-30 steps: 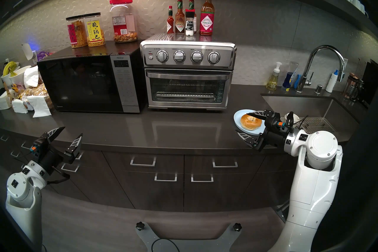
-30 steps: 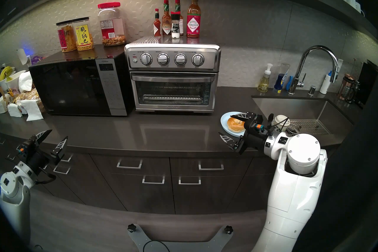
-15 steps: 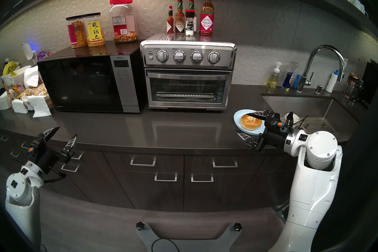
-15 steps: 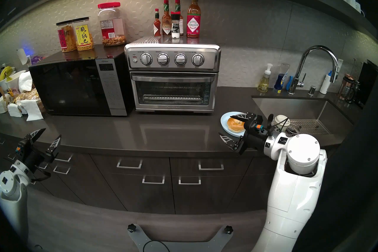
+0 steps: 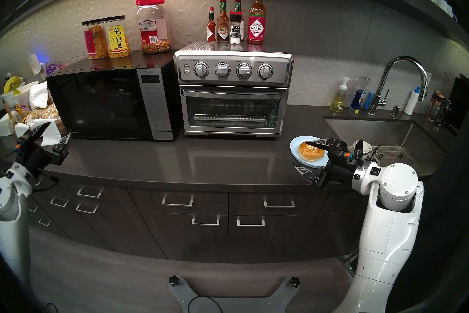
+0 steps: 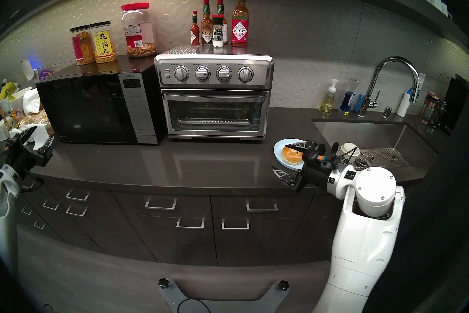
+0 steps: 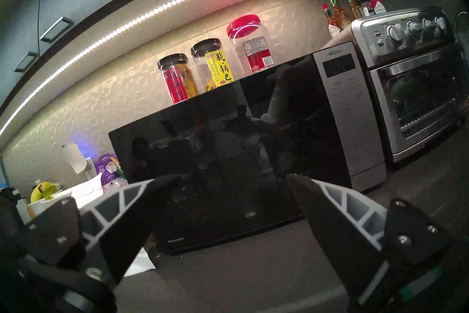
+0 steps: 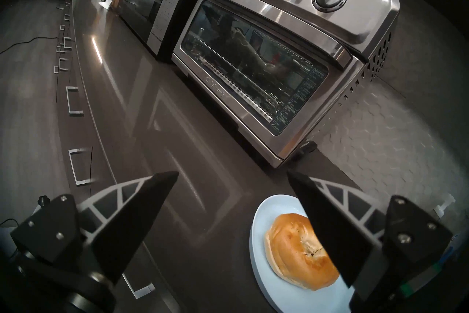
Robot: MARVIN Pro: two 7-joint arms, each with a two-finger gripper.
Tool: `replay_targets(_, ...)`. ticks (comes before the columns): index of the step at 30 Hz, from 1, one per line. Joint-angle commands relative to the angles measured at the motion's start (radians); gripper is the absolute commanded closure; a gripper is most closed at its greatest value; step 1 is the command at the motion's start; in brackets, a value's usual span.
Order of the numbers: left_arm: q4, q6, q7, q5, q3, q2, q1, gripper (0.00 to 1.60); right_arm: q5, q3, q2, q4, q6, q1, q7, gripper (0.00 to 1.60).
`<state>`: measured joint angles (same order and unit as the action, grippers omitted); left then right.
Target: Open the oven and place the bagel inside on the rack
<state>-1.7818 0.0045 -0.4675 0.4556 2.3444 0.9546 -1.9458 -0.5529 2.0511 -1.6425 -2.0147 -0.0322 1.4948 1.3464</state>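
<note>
Oven shut, bagel on its plate, both sets of jaws wide apart and empty.

We take the oven (image 5: 233, 94) as our landmark: it stands on the desk (image 5: 177, 160) with its glass door closed, and through the glass we see the rack (image 5: 229, 118) low inside. The black microwave (image 5: 111, 101) sits just beside it on the left. In front of the oven and off to its right lies the light blue plate (image 5: 295, 148), with the bagel (image 5: 311, 151) resting on it. Our right gripper (image 5: 302, 155) is near that plate, jaws spread wide; one finger crosses above the bagel, the other lies off the plate's near edge, and we grip nothing. Our left gripper (image 5: 54, 130) is far left of the oven, in front of the microwave's left end, jaws likewise apart and holding nothing.
</note>
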Motion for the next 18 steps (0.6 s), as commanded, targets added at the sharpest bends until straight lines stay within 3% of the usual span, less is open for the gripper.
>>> replay_targets(1, 0.024, 0.032, -0.012, 0.018, -0.025, -0.107, 0.107, 0.00, 0.004, -0.002, 0.001, -0.013, 0.002, -0.010, -0.001, 0.00)
replay_targets(10, 0.106, 0.080, -0.062, 0.043, -0.120, -0.200, 0.209, 0.00, 0.004, -0.002, 0.001, -0.015, 0.002, -0.011, -0.001, 0.00)
replay_targets(18, 0.157, 0.086, -0.160, 0.075, -0.236, -0.290, 0.305, 0.00, 0.005, -0.002, 0.001, -0.018, 0.002, -0.011, -0.001, 0.00)
